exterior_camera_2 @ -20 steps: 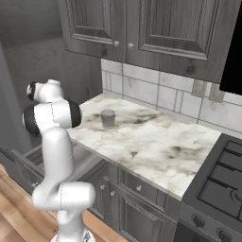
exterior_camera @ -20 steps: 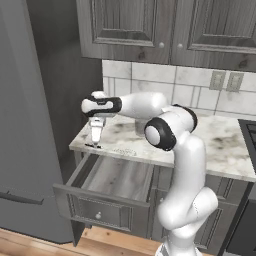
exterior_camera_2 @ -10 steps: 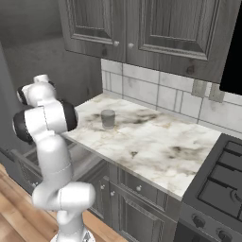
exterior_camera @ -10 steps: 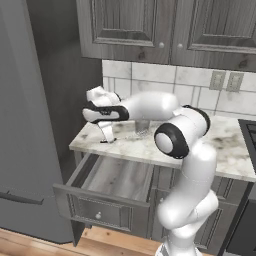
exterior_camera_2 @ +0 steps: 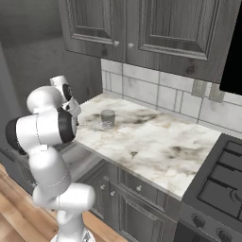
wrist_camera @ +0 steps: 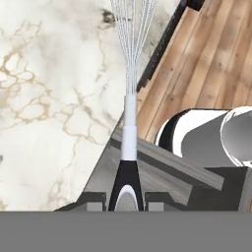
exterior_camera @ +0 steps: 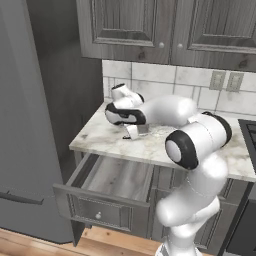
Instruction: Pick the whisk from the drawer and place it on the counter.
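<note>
- Gripper [wrist_camera: 127, 201] fingers sit tight against either side of the whisk's [wrist_camera: 130, 106] dark handle, clamping it at the bottom of the hand view.
- From that black-and-white grip the whisk runs up through a slim pale shaft to a fan of thin silver wires, which spreads out over the white marbled bench [wrist_camera: 54, 98].
- Below the whisk's handle in the same view lie the open drawer's [wrist_camera: 162, 170] grey rim and pale inside, with wooden floor [wrist_camera: 206, 64] beyond the bench edge.
- In the left base view the gripper [exterior_camera: 132, 131] hangs just above the bench [exterior_camera: 100, 137] near its left end, above the pulled-out drawer [exterior_camera: 102, 192]; the whisk is too small to make out there.
- That view shows the drawer's recessed front panel and small round knob [exterior_camera: 98, 215], which the hand view does not.
- In the right base view the arm's own bulk hides part of the gripper, and only a strip of the drawer [exterior_camera_2: 82, 158] shows beside the arm.
- The right base view shows a short grey cup [exterior_camera_2: 108, 118] standing upright on the bench [exterior_camera_2: 156, 142], well clear of the edge, and a black stove [exterior_camera_2: 215, 194] at the right.
- Farthest back, a tiled wall [exterior_camera_2: 156, 92] carries two outlets [exterior_camera: 226, 81], with grey cupboards [exterior_camera: 165, 27] above.
</note>
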You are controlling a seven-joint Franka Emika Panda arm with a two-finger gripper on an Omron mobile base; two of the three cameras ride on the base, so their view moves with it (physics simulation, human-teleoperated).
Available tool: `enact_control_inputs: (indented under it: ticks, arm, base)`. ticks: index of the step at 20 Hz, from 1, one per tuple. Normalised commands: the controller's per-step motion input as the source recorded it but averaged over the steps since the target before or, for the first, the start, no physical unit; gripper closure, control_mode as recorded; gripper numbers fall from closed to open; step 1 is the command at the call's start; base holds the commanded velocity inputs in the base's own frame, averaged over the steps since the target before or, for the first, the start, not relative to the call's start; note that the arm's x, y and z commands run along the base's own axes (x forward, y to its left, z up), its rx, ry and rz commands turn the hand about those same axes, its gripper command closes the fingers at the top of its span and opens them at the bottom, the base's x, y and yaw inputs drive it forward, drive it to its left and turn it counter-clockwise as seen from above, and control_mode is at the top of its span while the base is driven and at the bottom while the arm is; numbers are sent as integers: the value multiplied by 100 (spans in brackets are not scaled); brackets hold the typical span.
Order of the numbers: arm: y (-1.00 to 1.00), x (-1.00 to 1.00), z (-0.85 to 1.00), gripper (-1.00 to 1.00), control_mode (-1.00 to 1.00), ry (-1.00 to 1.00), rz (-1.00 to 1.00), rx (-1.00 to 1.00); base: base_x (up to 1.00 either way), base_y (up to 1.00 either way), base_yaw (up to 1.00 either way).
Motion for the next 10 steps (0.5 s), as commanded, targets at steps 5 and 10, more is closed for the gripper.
enact_control_inputs:
  ticks: [5,10]
  arm:
    - [-92,3,-6,100,-100,-4,-6,2]
    - [-82,54,-28,100,-100,9,0,13]
  base:
    - [0,0,0]
    - [0,0,0]
